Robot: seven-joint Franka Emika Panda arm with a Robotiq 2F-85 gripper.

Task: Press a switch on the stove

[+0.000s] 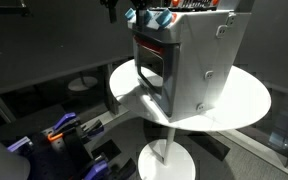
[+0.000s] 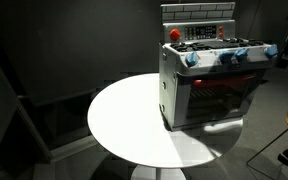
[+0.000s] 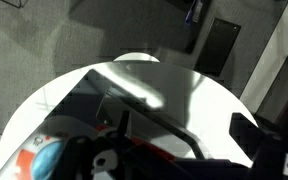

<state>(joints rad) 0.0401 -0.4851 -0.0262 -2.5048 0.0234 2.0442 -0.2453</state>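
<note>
The silver-grey toy stove (image 1: 199, 60) stands on a round white table (image 1: 246, 100), and it shows in both exterior views (image 2: 214, 95). It has a dark oven window, a red strip above it, and blue knobs (image 2: 224, 56) along the top front. My gripper (image 1: 119, 12) hangs just above and in front of the knob row, at the stove's front corner (image 2: 284, 50). In the wrist view I look down past the oven door and its handle (image 3: 144, 110). A blue knob (image 3: 44, 160) sits at the lower left. My fingers (image 3: 164, 145) look spread and hold nothing.
The table (image 2: 124, 115) has bare surface beside the stove. The room is dark. Blue and orange parts (image 1: 54, 135) lie low beside the table. Its white pedestal base (image 1: 164, 160) stands on the floor.
</note>
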